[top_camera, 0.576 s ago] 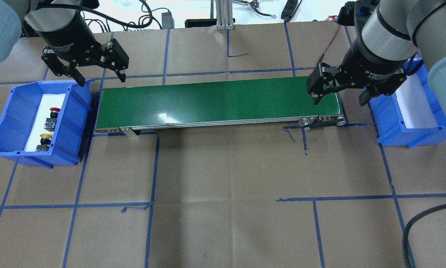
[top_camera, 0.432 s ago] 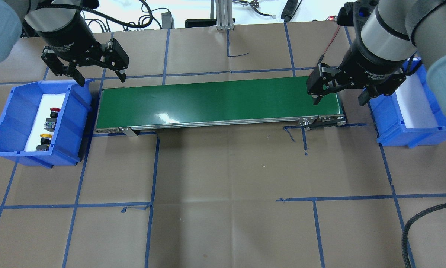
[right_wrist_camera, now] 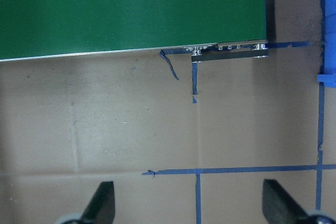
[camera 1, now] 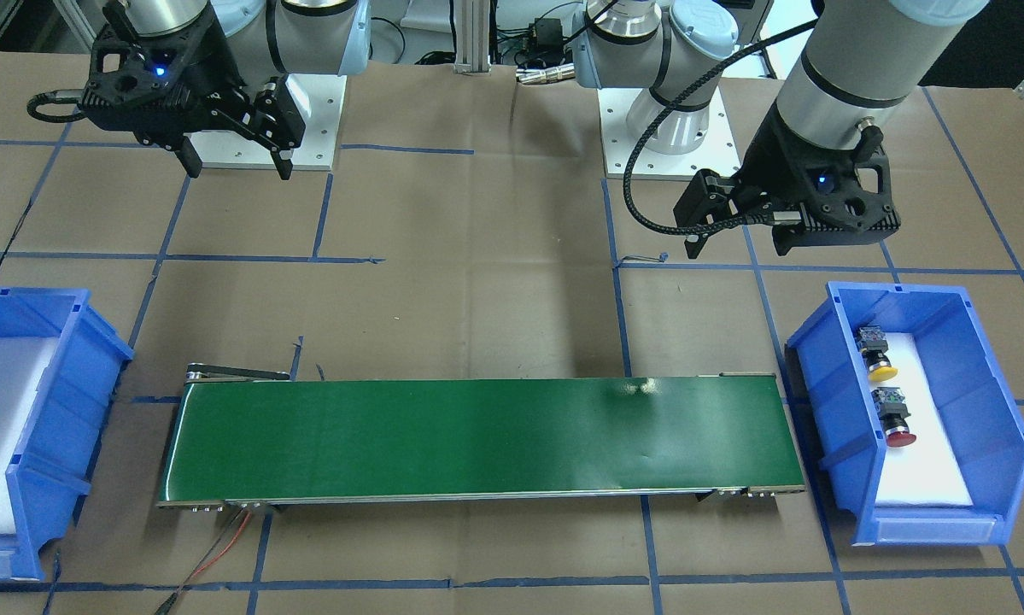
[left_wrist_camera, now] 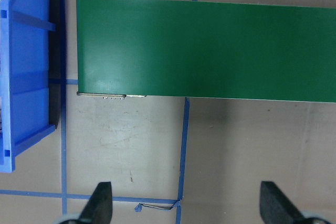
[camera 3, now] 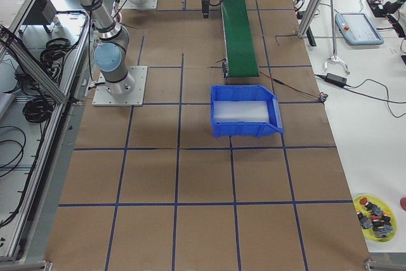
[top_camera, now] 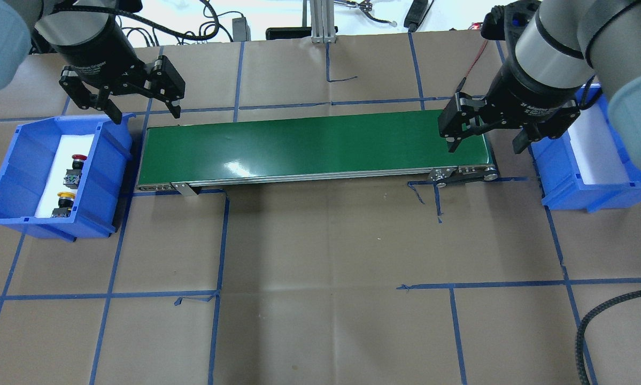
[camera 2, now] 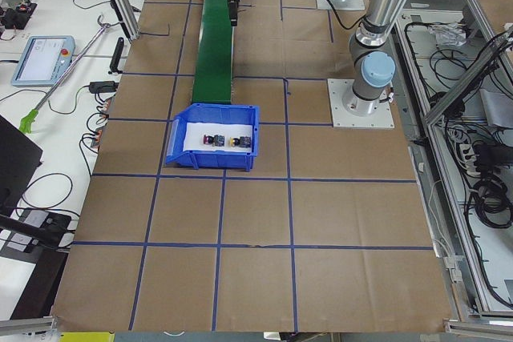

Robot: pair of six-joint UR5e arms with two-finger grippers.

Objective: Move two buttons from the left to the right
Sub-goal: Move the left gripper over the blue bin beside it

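Note:
Two buttons lie in the left blue bin (top_camera: 105,160) on white foam: the red-capped button (top_camera: 77,158) further back, the yellow-capped button (top_camera: 66,197) nearer. They also show in the front view, the yellow button (camera 1: 880,371) and the red button (camera 1: 900,438). My left gripper (top_camera: 145,109) is open and empty, above the table behind the bin's inner corner and the belt's left end. My right gripper (top_camera: 486,143) is open and empty above the table beside the right end of the green conveyor belt (top_camera: 315,144). Both wrist views show wide-apart fingertips with nothing between them.
The right blue bin (top_camera: 561,176) holds only white foam. The conveyor belt (camera 1: 477,436) runs between the two bins. Blue tape lines cross the brown paper table. A yellow dish of spare parts (camera 3: 374,214) sits at a far corner.
My right gripper has barely moved beside the belt's right end. The left gripper and both buttons have not moved.

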